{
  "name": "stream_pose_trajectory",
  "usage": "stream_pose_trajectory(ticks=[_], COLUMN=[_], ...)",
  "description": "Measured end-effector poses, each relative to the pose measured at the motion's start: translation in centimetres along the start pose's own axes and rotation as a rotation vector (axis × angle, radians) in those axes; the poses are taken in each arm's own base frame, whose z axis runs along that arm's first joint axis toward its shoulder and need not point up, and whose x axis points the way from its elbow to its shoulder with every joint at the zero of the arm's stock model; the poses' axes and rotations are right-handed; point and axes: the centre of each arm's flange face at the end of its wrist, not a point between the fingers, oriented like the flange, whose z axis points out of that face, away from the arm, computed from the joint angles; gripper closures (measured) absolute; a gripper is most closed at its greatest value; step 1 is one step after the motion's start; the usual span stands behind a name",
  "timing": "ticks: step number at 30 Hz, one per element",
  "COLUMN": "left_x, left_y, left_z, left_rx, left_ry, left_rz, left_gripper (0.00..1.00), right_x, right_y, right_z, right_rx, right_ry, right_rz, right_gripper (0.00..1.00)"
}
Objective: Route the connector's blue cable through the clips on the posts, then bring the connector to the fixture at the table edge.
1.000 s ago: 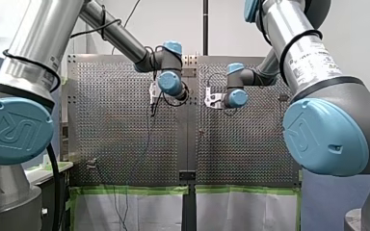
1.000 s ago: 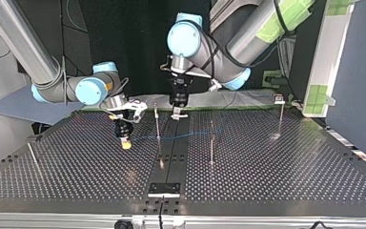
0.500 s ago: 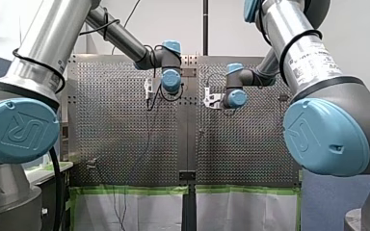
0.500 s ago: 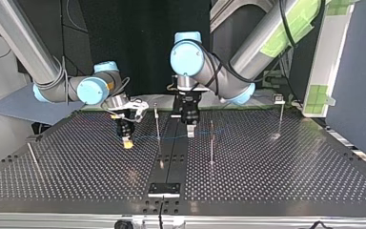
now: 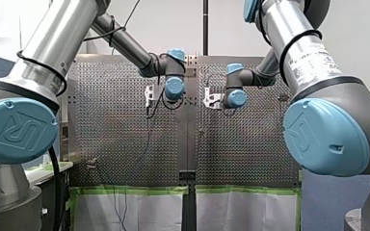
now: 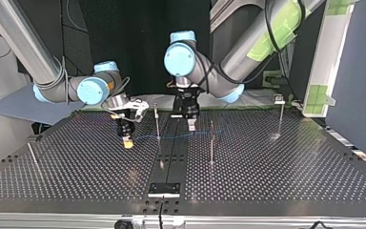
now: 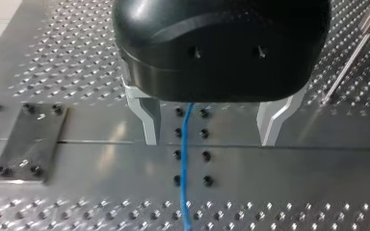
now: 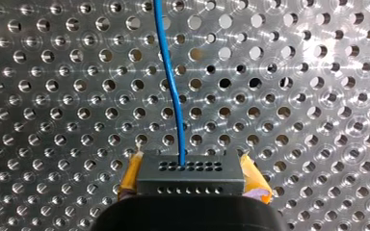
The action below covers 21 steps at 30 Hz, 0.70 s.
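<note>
Shiny perforated metal table (image 8: 294, 96) — smooth blue cable (image 8: 166, 72), matt connector (image 8: 190, 180).

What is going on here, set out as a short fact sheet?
Right gripper: shut on small black connector block, yellow pads either side
Left gripper: open, fingers straddling thin blue cable, apart from it
Cable path: from connector across perforated metal table
Posts: thin metal posts; clip contact cannot be told
Fixture: dark plate at table's near edge in top view, connector not there
</note>
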Motion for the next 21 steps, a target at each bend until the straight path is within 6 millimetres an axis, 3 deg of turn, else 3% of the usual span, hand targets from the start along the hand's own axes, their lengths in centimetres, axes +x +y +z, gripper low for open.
stream_pose_trajectory(ticks=[21], left_x=[-0.6], left_y=[0.0], left_z=[2.2], left_rx=[0.010], left_ry=[-0.027], left_rz=[-0.027], left_gripper=[0.00], right_x=[-0.1], right_y=[-0.1], right_z=[-0.1], right_rx=[0.002], right_ry=[-0.005], right_rz=[0.000], right_gripper=[1.00])
